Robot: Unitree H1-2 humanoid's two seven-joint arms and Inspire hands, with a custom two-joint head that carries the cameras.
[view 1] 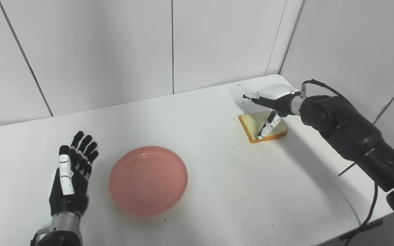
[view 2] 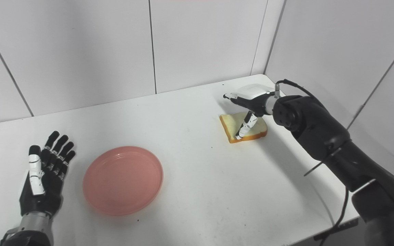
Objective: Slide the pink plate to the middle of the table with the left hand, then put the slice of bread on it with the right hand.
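The pink plate [view 1: 148,179] lies flat on the white table [view 1: 217,191], left of centre and near the front. My left hand [view 1: 72,174] stands just left of the plate, palm facing it, fingers spread, open and apart from the rim. The slice of bread [view 1: 250,123] lies flat at the back right of the table. Over it hovers my right hand [view 1: 272,102], open, its thumb pointing down onto the slice's top near the front crust and the other fingers stretched out to the left above it.
White wall panels close the table at the back and on the right, right behind the bread. A black cable [view 1: 368,218] hangs from my right arm [view 1: 351,140] over the table's front right edge.
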